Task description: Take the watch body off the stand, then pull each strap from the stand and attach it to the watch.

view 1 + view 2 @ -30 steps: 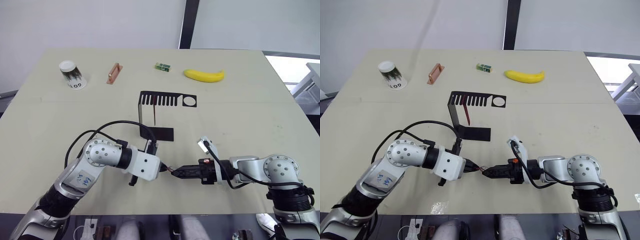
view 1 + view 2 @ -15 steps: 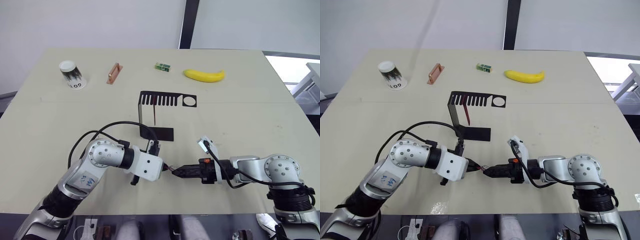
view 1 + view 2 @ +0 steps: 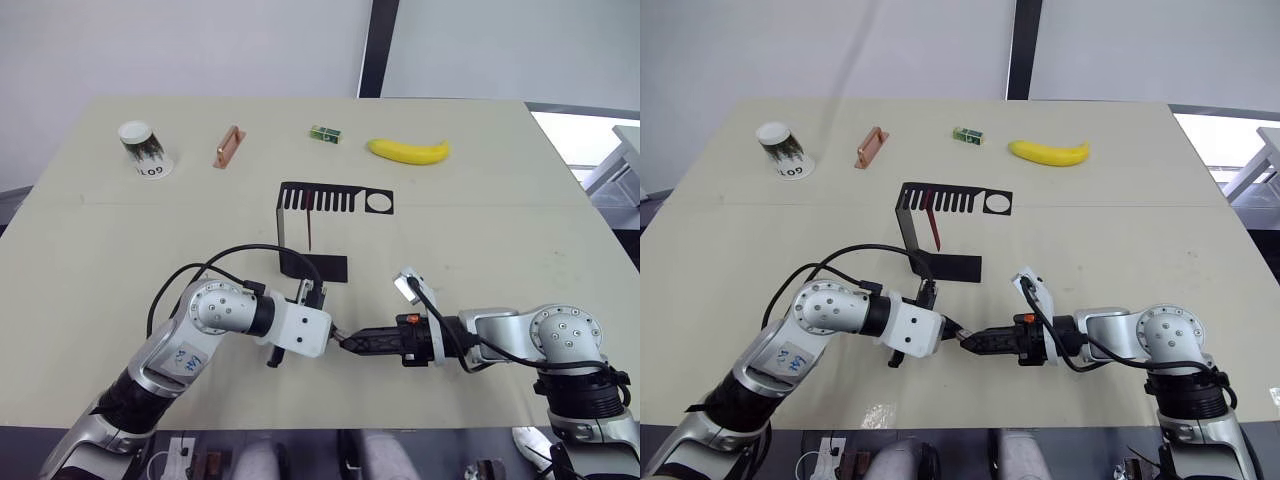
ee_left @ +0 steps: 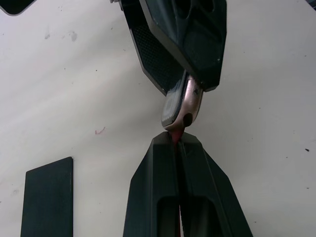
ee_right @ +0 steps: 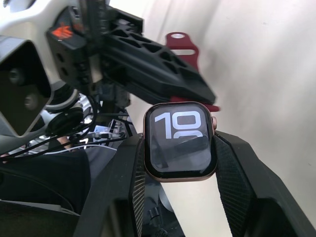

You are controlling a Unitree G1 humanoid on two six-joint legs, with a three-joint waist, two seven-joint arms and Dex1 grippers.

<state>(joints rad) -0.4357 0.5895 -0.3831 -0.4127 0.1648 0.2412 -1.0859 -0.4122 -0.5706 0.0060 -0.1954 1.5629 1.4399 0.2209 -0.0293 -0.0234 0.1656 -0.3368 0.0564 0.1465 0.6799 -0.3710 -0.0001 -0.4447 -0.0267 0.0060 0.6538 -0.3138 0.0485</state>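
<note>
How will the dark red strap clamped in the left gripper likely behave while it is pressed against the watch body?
The strap looks thin and flexible, so it probably bends rather than pushing straight. The left gripper pinches it near its tip, which should limit buckling. The watch body, glossy and small, might slip in the right gripper under side load.

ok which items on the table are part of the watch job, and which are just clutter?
In the job:
- watch body, clamped in the right pincer
- strap pinched in the left pincer, its end at the watch
- second strap hanging on the stand

Lying about:
- paper cup
- orange-brown handle piece
- small green box
- banana
</note>
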